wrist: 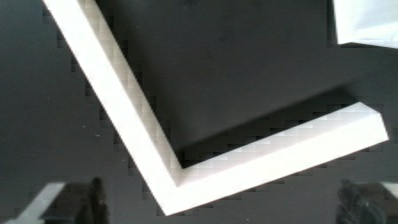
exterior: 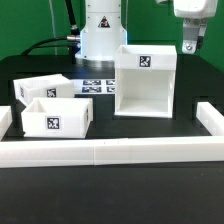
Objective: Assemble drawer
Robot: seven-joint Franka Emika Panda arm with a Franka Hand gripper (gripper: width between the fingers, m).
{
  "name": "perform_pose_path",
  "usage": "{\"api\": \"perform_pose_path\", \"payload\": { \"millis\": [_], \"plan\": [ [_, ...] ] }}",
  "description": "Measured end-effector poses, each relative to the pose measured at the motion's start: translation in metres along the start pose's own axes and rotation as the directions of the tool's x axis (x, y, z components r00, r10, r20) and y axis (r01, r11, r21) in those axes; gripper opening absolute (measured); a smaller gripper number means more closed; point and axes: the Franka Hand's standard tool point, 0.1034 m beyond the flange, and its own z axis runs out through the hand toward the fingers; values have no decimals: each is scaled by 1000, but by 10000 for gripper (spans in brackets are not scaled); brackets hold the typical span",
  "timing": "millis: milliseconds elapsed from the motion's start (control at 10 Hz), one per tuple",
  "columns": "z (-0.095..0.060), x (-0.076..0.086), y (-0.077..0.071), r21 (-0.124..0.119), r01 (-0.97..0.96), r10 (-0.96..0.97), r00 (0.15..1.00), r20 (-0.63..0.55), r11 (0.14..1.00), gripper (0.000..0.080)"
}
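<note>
The large white casing (exterior: pixel 146 82) stands upright at mid-table with its open side towards the front and a square tag on its top. Two smaller open-top trays sit at the exterior view's left, one in front (exterior: pixel 56 117) and one behind it (exterior: pixel 44 90), each tagged. My gripper (exterior: pixel 189 44) hangs in the air to the right of the casing and touches nothing. In the wrist view my gripper (wrist: pixel 217 206) is open and empty, with the dark fingertips (wrist: pixel 71 202) far apart. A white corner of two long bars (wrist: pixel 164 150) lies far below it. A white piece (wrist: pixel 374 20) at the frame's edge may be the casing.
Long low white border bars run along the front (exterior: pixel 110 151) and the right side (exterior: pixel 211 120) of the black table. The marker board (exterior: pixel 96 86) lies flat between the trays and the casing. The robot's white base (exterior: pixel 103 35) stands at the back.
</note>
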Motion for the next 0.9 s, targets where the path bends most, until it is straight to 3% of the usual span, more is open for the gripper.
{"api": "perform_pose_path", "payload": {
  "millis": [600,800,900],
  "plan": [
    [0,-1,0,-5,11,-11,1000,6,1000,650],
    [-4,-12,-14,-4,-48,48,999,7,999,650],
    [-4,-20,-24,10,-143,143,990,10,990,650]
  ]
}}
